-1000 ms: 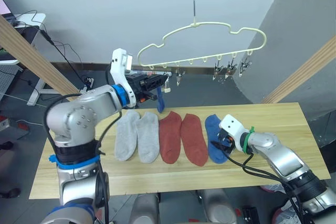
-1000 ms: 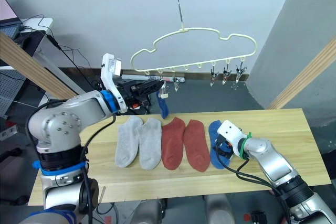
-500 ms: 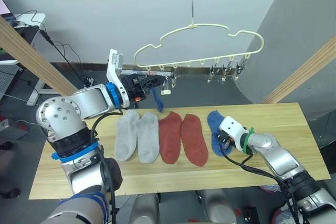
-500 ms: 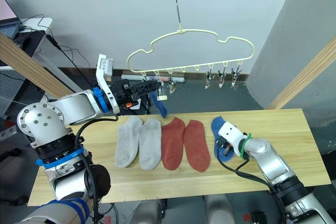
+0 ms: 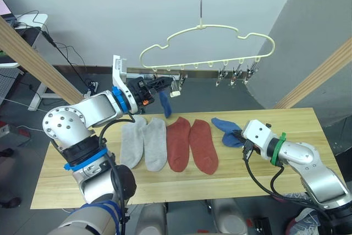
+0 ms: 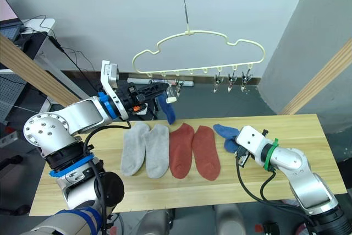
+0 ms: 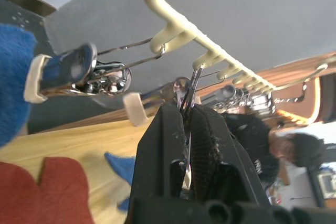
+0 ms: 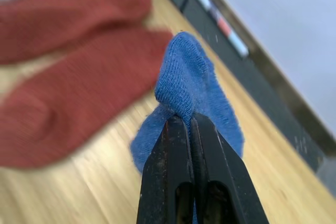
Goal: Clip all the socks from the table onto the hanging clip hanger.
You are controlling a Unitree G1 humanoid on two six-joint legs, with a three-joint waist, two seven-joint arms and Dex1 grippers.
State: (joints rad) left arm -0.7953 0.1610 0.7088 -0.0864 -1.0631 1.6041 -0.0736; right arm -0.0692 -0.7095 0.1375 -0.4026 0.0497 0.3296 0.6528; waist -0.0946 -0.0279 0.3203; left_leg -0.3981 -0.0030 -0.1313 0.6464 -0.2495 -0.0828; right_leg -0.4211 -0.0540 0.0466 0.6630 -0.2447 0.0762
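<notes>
The pale yellow clip hanger (image 5: 209, 39) hangs above the table (image 5: 308, 130). One blue sock (image 5: 165, 103) dangles from a clip near the hanger's left end. Beside it, my left gripper (image 5: 168, 83) is shut on a neighbouring metal clip (image 7: 185, 85), its fingertips (image 7: 170, 116) pinching it. On the table lie two light grey socks (image 5: 144, 142) and two rust red socks (image 5: 191, 144). My right gripper (image 5: 240, 135) is shut on the second blue sock (image 8: 191, 90), which is bunched and partly lifted at the right end of the row.
Slanted wooden poles run at the left (image 5: 33, 59) and the right (image 5: 319, 75). Several free clips (image 5: 234, 74) hang at the hanger's right end. A desk with cables (image 5: 27, 23) stands at the back left.
My right gripper has shut on the blue sock and lifted it, bunching it up off the table. The hanger has swung slightly left with my left gripper.
</notes>
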